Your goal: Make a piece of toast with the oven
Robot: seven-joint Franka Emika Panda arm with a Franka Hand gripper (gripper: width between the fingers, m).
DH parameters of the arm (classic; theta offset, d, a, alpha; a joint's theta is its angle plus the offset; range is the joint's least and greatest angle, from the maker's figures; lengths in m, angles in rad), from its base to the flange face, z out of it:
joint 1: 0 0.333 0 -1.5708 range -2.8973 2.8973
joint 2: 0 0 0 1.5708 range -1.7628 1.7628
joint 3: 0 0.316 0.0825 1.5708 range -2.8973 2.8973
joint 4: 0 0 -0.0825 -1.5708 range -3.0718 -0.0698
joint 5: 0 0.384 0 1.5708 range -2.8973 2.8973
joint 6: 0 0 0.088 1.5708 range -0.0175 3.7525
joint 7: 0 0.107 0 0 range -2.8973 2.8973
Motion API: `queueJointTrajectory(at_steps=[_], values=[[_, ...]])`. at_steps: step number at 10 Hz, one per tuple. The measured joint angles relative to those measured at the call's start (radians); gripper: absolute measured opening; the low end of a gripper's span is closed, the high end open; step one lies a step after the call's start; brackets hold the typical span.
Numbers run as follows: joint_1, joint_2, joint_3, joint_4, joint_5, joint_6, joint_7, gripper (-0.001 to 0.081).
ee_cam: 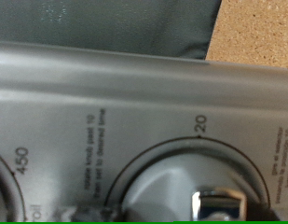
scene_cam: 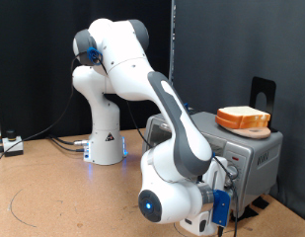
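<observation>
The piece of toast [scene_cam: 243, 119], with an orange-brown crust and a pale face, lies on top of the silver oven [scene_cam: 253, 148] at the exterior view's right. My gripper [scene_cam: 229, 184] is pressed up close to the oven's front panel, and its fingers are hidden behind the hand. The wrist view shows the oven's grey control panel [ee_cam: 134, 103] from very close. It shows a dial marked 20, another marked 450, and the shiny edge of a round knob [ee_cam: 221, 205]. My blurred finger tips show at its bottom edge.
A black upright stand [scene_cam: 263, 94] rises behind the oven. The arm's white base [scene_cam: 105, 143] stands on the wooden table [scene_cam: 53, 188]. Cables and a small box [scene_cam: 9, 146] lie at the exterior view's left. A dark curtain hangs behind.
</observation>
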Motion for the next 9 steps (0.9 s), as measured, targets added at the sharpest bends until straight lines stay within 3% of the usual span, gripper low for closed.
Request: queueJointTrajectory(at_steps=[1,9], values=[[0.000,0.000,0.000,0.000,0.001,0.000,0.000,0.0224],[-0.003,0.004,-0.004,-0.005,0.004,0.006,0.011,0.0213]])
